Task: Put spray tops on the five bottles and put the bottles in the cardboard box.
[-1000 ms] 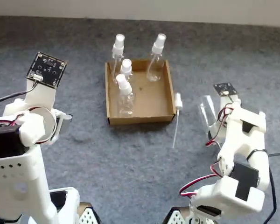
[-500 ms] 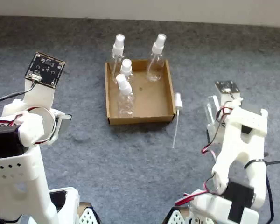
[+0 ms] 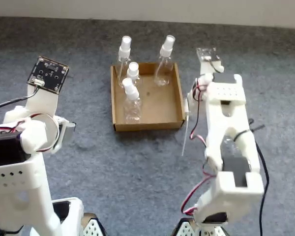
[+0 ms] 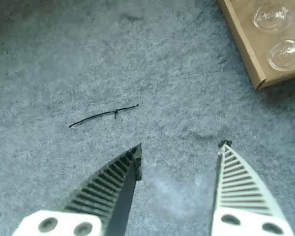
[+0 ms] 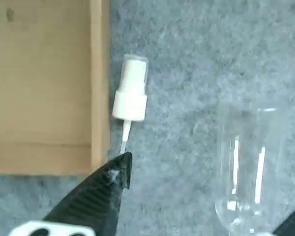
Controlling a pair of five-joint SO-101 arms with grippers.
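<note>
You'll find the cardboard box [image 3: 173, 98] upper centre in the high view, with four capped bottles [image 3: 132, 101]. Both right gripper [image 5: 209, 196] and left gripper [image 4: 179, 152] have jaws apart. The uncapped bottle [image 5: 246, 157] and loose spray top [image 5: 130, 93] sit right of the box.

4 capped bottles [image 3: 131, 101] upright in box [image 3: 147, 127]; spray top [image 5: 131, 91] (loose) beside; 5th bottle [image 5: 246, 162] uncapped.
</note>
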